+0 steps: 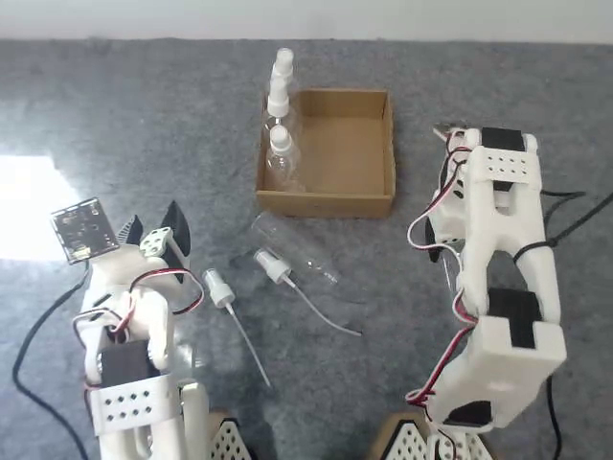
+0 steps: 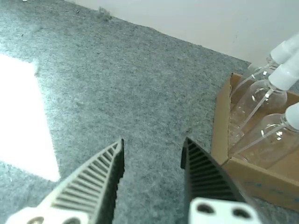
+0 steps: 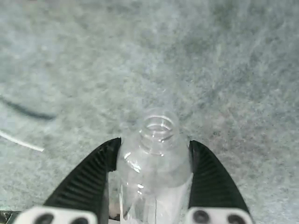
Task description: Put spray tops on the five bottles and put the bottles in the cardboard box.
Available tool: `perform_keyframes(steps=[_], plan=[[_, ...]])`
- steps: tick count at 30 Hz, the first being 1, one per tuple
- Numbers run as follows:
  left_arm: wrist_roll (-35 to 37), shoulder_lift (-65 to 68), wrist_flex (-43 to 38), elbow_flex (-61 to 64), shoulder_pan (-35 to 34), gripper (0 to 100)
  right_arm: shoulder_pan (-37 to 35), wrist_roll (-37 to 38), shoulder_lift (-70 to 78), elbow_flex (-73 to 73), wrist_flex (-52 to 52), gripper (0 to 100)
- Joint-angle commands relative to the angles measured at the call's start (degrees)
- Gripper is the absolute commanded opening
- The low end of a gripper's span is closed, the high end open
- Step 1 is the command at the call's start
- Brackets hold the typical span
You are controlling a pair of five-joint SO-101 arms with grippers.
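Note:
The cardboard box [image 1: 326,203] stands at the back middle of the grey felt, with three capped bottles [image 1: 282,158] along one wall; the left wrist view shows that box [image 2: 261,183] and those bottles [image 2: 261,95] too. A clear uncapped bottle [image 1: 292,249] lies in front of the box. Beside it lie two spray tops [image 1: 218,287] [image 1: 273,266] with long tubes. My left gripper [image 1: 153,225] [image 2: 153,142] hovers open over bare felt, left of the box. My right gripper [image 3: 154,143] is shut on another uncapped bottle [image 3: 156,130], its open neck pointing away from the wrist.
The right arm [image 1: 503,278] stretches along the table's right side, next to the box. A bright patch of light [image 1: 24,206] falls on the felt at the far left. A thin white tube [image 3: 18,142] lies near the held bottle.

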Motion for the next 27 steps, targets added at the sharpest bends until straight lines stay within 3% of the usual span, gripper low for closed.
perform_keyframes(steps=[1, 14, 27], plan=[[-0.6, -0.7, -2.0, -0.3, 0.2, 19, -2.9, 1.3, -7.2, -0.4, 1.2, 8.7], [-0.6, -0.7, -2.0, -0.3, 0.2, 19, -11.5, 1.2, -21.7, 6.0, 0.7, 8.7], [-0.6, -0.7, -2.0, -0.2, 0.2, 19, -16.5, -8.3, -27.7, 6.2, -3.2, 8.4]])
